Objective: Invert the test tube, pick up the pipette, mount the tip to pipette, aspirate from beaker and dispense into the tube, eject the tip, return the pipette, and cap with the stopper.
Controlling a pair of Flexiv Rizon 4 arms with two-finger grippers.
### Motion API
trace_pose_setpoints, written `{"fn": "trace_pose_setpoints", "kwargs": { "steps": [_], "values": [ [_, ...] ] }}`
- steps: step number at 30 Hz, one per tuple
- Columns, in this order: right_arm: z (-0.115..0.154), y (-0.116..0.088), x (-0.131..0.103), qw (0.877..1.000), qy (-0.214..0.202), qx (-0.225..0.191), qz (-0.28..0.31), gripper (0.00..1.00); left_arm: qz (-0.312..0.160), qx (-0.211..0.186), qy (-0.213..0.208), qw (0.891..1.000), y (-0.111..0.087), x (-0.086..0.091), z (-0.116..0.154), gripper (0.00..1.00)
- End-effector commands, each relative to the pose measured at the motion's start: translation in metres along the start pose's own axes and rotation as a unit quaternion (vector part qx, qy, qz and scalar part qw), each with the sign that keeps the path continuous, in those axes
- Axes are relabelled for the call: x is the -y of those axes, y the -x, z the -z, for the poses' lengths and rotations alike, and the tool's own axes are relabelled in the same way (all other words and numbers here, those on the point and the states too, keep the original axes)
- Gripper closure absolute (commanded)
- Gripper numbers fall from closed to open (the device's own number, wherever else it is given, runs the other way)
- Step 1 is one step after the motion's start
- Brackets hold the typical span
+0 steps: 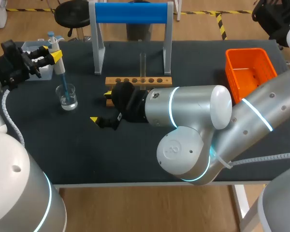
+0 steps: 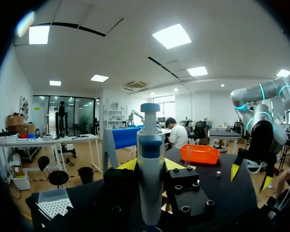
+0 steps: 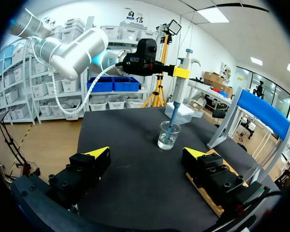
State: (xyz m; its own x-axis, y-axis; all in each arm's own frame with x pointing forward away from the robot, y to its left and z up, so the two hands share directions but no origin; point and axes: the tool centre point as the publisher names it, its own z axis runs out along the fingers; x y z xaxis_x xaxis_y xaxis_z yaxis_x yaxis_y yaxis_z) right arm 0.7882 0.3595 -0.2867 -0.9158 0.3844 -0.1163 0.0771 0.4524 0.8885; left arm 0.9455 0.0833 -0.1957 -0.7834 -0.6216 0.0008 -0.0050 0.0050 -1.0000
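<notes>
L gripper (image 1: 55, 53) is clamped on the pipette (image 1: 60, 72), w/ the tip (image 3: 171, 128) mounted and dipped in the beaker (image 1: 67, 96). I'd call it the aspirate step, approx mid-task. R gripper (image 3: 147, 153) hangs open beside the wooden rack (image 1: 138, 81), where the test tube (image 1: 142, 65) stands upright. Left to do: dispense, eject, return, cap.

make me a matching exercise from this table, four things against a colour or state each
Things:
1. pipette
2. beaker
3. tube
4. basket

Colours or states:
a. orange
b. upright in the rack
c. holds clear liquid
d. white, with a blue tip

Pairs: 1-d, 2-c, 3-b, 4-a
</notes>
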Motion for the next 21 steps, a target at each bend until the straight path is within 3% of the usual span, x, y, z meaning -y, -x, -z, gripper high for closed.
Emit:
{"fn": "trace_pose_setpoints", "kwargs": {
  "steps": [1,14,21],
  "values": [
    [0.002,-0.001,-0.001,1.0,-0.003,0.001,0.0,0.0,0.0,0.0,-0.001,1.0,0.0,-0.001,0.001,1.0],
    [0.002,-0.001,-0.001,1.0,-0.003,0.001,0.0,0.0,-0.001,0.001,-0.001,1.0,0.0,-0.001,0.001,1.0],
    [0.014,-0.003,-0.025,0.999,0.015,-0.034,0.025,0.0,-0.001,0.001,-0.001,1.0,0.0,-0.001,0.001,1.0]
  ]
}}
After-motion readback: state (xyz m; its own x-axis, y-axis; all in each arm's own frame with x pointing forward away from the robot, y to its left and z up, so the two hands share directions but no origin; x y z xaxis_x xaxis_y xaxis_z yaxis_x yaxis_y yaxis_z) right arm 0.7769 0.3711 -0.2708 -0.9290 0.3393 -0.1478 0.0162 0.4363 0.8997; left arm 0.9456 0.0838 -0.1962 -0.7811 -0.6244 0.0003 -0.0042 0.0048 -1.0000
